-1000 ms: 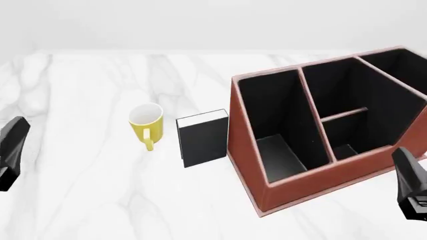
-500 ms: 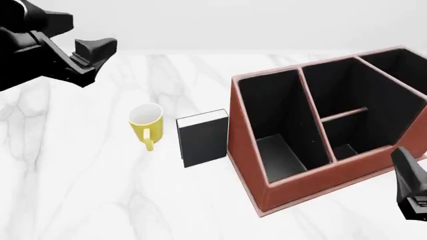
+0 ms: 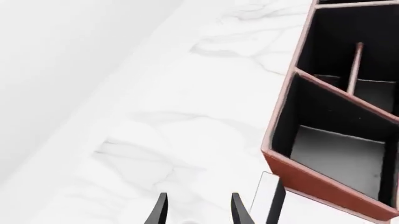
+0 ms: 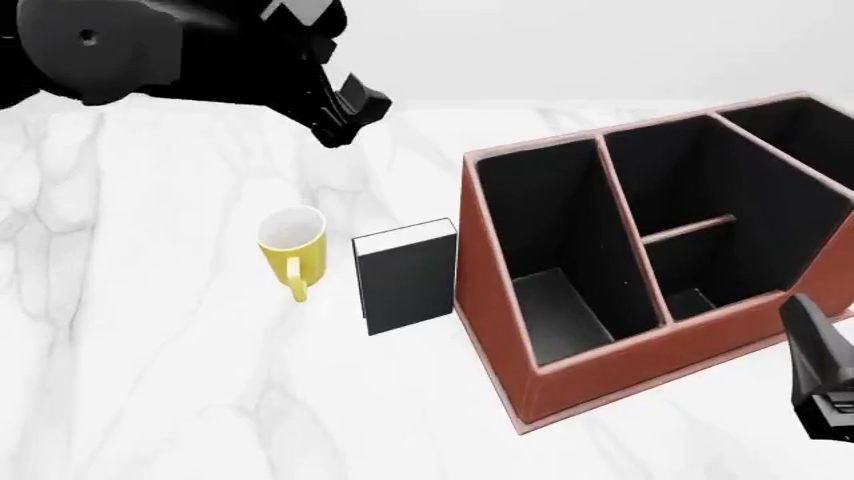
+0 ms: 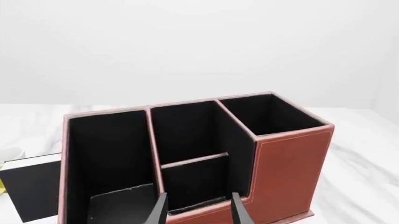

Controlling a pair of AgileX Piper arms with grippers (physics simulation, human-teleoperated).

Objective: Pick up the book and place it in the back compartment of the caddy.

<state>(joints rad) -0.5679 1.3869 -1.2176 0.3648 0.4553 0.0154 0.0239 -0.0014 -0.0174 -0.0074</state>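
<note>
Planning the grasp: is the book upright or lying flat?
Upright. The book stands on the table, black cover facing the camera, white page edges on top, between the yellow mug and the caddy.

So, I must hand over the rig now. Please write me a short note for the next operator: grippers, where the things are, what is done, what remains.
Left gripper: open, holding nothing, raised above the table behind the mug and the book.
Right gripper: open, holding nothing, low at the near right, facing the caddy.
The book stands upright on the table between the mug and the caddy's left wall, not grasped.
The back compartment of the caddy looks to have nothing in it.
Done: nothing with the book yet.
Left: grasp the book, lift it and put it into the back compartment.
</note>
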